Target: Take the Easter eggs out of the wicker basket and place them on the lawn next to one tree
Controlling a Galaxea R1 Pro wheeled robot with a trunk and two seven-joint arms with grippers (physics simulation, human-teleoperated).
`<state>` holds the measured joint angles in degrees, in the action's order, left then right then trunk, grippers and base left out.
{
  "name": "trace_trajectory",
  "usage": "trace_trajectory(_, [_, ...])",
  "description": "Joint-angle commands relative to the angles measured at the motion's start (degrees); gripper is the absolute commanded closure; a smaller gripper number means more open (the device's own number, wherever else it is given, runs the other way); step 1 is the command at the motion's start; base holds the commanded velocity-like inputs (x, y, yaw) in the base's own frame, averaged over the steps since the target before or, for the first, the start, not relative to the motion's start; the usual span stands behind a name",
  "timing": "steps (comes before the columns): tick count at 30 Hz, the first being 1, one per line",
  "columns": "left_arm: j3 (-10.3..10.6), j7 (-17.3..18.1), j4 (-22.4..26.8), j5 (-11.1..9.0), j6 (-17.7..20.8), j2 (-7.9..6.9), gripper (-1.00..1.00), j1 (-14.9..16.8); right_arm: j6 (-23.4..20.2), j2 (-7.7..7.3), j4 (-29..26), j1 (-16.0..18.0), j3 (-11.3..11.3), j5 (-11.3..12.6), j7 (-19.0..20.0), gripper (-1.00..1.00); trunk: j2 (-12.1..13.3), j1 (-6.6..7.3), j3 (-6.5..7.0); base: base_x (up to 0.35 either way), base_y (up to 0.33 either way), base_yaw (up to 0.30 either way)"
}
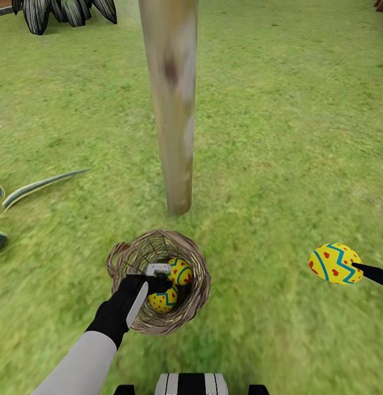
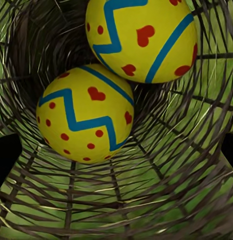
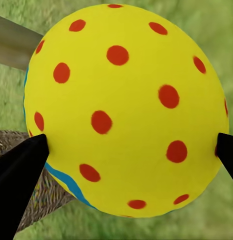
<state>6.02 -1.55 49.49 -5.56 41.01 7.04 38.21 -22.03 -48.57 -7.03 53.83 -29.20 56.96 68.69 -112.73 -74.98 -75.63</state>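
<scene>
The wicker basket (image 1: pixel 198 291) sits on the lawn (image 1: pixel 290 153) just in front of the pale tree (image 1: pixel 172 109). Two yellow Easter eggs lie inside it, one (image 1: pixel 180 270) nearer the trunk and one (image 1: pixel 163 300) nearer me. My left gripper (image 1: pixel 156 282) reaches down into the basket and is open. In the left wrist view its fingertips (image 2: pixel 6 155) stand wide on either side of the nearer egg (image 2: pixel 85 114), with the other egg (image 2: pixel 141 35) beyond. My right gripper (image 1: pixel 356 267) is shut on the third egg (image 1: pixel 334 263), held above the grass at the right; the egg (image 3: pixel 126 110) sits between both fingers (image 3: pixel 21 167).
Dark striped plants (image 1: pixel 65 11) grow at the far left. Long striped leaves (image 1: pixel 38 186) lie over the grass at the left edge. A brown edge (image 1: pixel 382 6) shows at the far right corner. Open grass spreads around the trunk's foot (image 1: pixel 179 204).
</scene>
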Motion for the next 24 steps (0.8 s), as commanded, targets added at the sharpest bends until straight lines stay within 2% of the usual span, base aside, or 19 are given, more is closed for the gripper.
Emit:
trace_trajectory(1, [0.04,-0.22,-0.03,-0.58,0.24,-0.01,-1.00,0.02,-0.55,-0.03,0.00,0.05,-0.41,0.61,0.13,1.00,-0.43,-0.22,-0.22,0.000,0.000,0.000])
trace_trajectory(24, [0.18,-0.21,-0.27,-0.53,-0.18,-0.01,-1.00,0.02,-0.56,-0.03,0.00,0.05,-0.42,0.61,0.13,1.00,-9.66,-5.27,-4.35,0.000,0.000,0.000])
